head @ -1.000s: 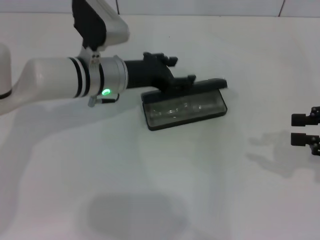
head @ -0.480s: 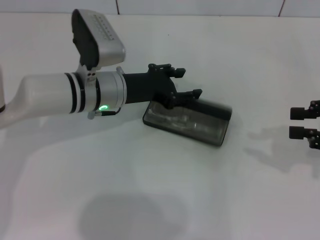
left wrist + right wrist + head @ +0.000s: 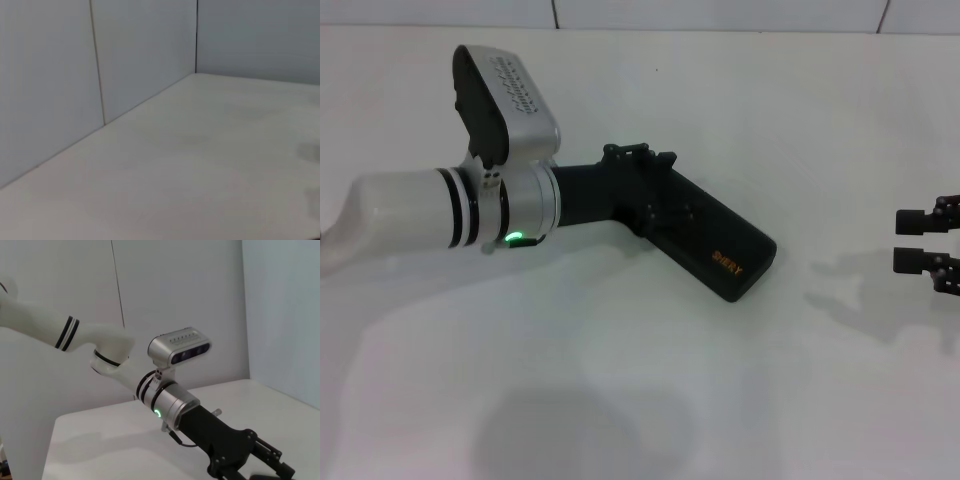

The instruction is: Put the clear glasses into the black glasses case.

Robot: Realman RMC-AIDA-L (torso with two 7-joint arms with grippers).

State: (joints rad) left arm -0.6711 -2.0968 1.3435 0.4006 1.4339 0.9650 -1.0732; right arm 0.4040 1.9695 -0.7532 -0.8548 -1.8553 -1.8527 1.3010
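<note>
The black glasses case (image 3: 720, 245) lies on the white table with its lid down and a small orange logo on top. No part of the clear glasses shows; they are hidden. My left gripper (image 3: 658, 185) rests on the case's far-left end, fingers spread, open and pressing on the lid. In the right wrist view the left arm's black gripper (image 3: 250, 452) reaches down at the lower edge. My right gripper (image 3: 920, 241) hangs open at the right edge of the table, well away from the case.
The white table (image 3: 650, 380) spreads out around the case, with a tiled wall behind it. The left wrist view shows only the table surface (image 3: 210, 165) and the wall (image 3: 50, 75).
The case lid, open a second ago with the clear glasses lying inside, has swung down shut under my left gripper. The case has turned a lot. The right arm stays put.
</note>
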